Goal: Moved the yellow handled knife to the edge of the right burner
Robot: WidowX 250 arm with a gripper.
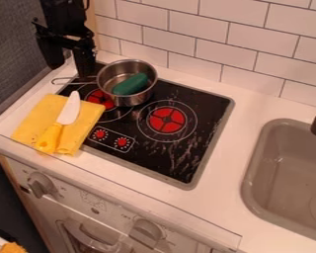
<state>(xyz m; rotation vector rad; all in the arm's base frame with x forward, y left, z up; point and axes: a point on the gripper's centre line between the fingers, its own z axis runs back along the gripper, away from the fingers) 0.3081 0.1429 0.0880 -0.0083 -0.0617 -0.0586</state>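
The end effector [69,63], fingers spread, hangs over the pale worktop [221,193], near white wall tiles [199,27], well apart from the sink [249,165].

Fairly bright, even light covers the white countertop [230,180] around the black glass stovetop [210,106] and the white tiled wall [213,29] behind it. The dark grey wall [9,54] left of the stovetop looks dim. Soft highlights mark the round silver metal pot [147,96] at the stovetop's back left. The light's source cannot be told.

knife [67,114] on cloth [89,114] | toy [132,85] in pot [126,102] | pot on stove [150,159] | sink [289,170] right
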